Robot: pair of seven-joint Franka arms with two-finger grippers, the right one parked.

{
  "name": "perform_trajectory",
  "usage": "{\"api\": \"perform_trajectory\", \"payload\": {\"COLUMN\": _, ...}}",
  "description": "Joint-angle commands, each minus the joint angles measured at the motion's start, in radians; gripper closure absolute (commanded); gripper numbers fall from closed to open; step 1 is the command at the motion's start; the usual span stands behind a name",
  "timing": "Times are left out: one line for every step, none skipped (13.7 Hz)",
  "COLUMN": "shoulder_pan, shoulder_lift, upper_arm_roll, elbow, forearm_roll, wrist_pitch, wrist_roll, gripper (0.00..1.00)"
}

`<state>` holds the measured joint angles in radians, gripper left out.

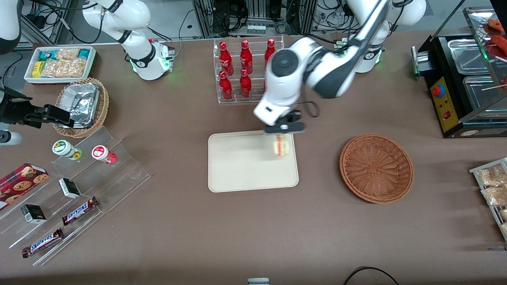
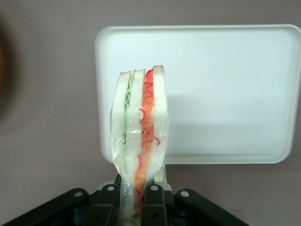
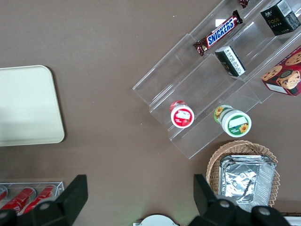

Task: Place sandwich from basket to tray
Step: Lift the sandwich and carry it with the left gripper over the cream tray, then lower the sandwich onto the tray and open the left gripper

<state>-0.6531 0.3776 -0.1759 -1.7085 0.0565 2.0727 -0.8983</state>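
I saw gripper (image 1: 282, 132) clamped on sandwich (image 2: 139, 136), held above tray (image 1: 237, 166) corner, long axis pointing away from fingers, cut edge showing; basket (image 1: 376, 168) held nothing, tray bare

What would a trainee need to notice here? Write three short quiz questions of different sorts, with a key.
1. True or false: the sandwich lies in the basket.
2. Multiple choice: the gripper is (A) over the basket, (B) over the tray's edge nearest the red bottles, (C) by the Snickers bars.
3. Fill in: the gripper is shut on the ____.

Key
1. False. The basket is empty; the sandwich hangs in the gripper above the tray.
2. B.
3. Sandwich; the left wrist view shows its wrapped end pinched between the fingers.
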Motion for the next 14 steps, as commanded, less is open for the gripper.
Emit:
{"api": "perform_trajectory", "payload": {"shoulder_pan": -0.055, "shoulder_lift": 0.153, "upper_arm_roll": 0.015, "elbow": 0.104, "forearm_roll": 0.017, "wrist_pitch": 0.084, "wrist_roll": -0.044, "gripper": 1.0}}
{"api": "perform_trajectory", "payload": {"shoulder_pan": -0.06, "shoulder_lift": 0.184, "upper_arm_roll": 0.015, "elbow": 0.104, "forearm_roll": 0.016, "wrist_pitch": 0.137, "wrist_roll": -0.045, "gripper": 1.0}}
{"api": "perform_trajectory", "payload": {"shoulder_pan": -0.065, "shoulder_lift": 0.211, "upper_arm_roll": 0.015, "elbow": 0.104, "forearm_roll": 0.016, "wrist_pitch": 0.18, "wrist_roll": -0.047, "gripper": 1.0}}
{"api": "perform_trajectory", "payload": {"shoulder_pan": -0.094, "shoulder_lift": 0.234, "upper_arm_roll": 0.016, "elbow": 0.102, "forearm_roll": 0.019, "wrist_pitch": 0.208, "wrist_roll": -0.066, "gripper": 1.0}}
{"api": "perform_trajectory", "payload": {"shoulder_pan": -0.12, "shoulder_lift": 0.257, "upper_arm_roll": 0.024, "elbow": 0.105, "forearm_roll": 0.025, "wrist_pitch": 0.211, "wrist_roll": -0.095, "gripper": 1.0}}
{"api": "perform_trajectory", "payload": {"shoulder_pan": -0.125, "shoulder_lift": 0.271, "upper_arm_roll": 0.026, "elbow": 0.104, "forearm_roll": 0.063, "wrist_pitch": 0.211, "wrist_roll": -0.103, "gripper": 1.0}}
{"api": "perform_trajectory", "payload": {"shoulder_pan": -0.123, "shoulder_lift": 0.285, "upper_arm_roll": 0.026, "elbow": 0.104, "forearm_roll": 0.092, "wrist_pitch": 0.213, "wrist_roll": -0.111, "gripper": 1.0}}
{"api": "perform_trajectory", "payload": {"shoulder_pan": -0.123, "shoulder_lift": 0.291, "upper_arm_roll": 0.026, "elbow": 0.099, "forearm_roll": 0.098, "wrist_pitch": 0.213, "wrist_roll": -0.123, "gripper": 1.0}}
{"api": "perform_trajectory", "payload": {"shoulder_pan": -0.122, "shoulder_lift": 0.294, "upper_arm_roll": 0.026, "elbow": 0.098, "forearm_roll": 0.1, "wrist_pitch": 0.211, "wrist_roll": -0.123, "gripper": 1.0}}
{"api": "perform_trajectory", "payload": {"shoulder_pan": -0.118, "shoulder_lift": 0.296, "upper_arm_roll": 0.026, "elbow": 0.099, "forearm_roll": 0.1, "wrist_pitch": 0.211, "wrist_roll": -0.123, "gripper": 1.0}}
{"api": "perform_trajectory", "payload": {"shoulder_pan": -0.118, "shoulder_lift": 0.296, "upper_arm_roll": 0.026, "elbow": 0.099, "forearm_roll": 0.1, "wrist_pitch": 0.213, "wrist_roll": -0.12, "gripper": 1.0}}
{"api": "perform_trajectory", "payload": {"shoulder_pan": -0.117, "shoulder_lift": 0.299, "upper_arm_roll": 0.026, "elbow": 0.101, "forearm_roll": 0.1, "wrist_pitch": 0.213, "wrist_roll": -0.117, "gripper": 0.99}}
{"api": "perform_trajectory", "payload": {"shoulder_pan": -0.114, "shoulder_lift": 0.303, "upper_arm_roll": 0.026, "elbow": 0.105, "forearm_roll": 0.1, "wrist_pitch": 0.213, "wrist_roll": -0.111, "gripper": 0.97}}
{"api": "perform_trajectory", "payload": {"shoulder_pan": -0.112, "shoulder_lift": 0.304, "upper_arm_roll": 0.026, "elbow": 0.107, "forearm_roll": 0.098, "wrist_pitch": 0.213, "wrist_roll": -0.11, "gripper": 0.95}}
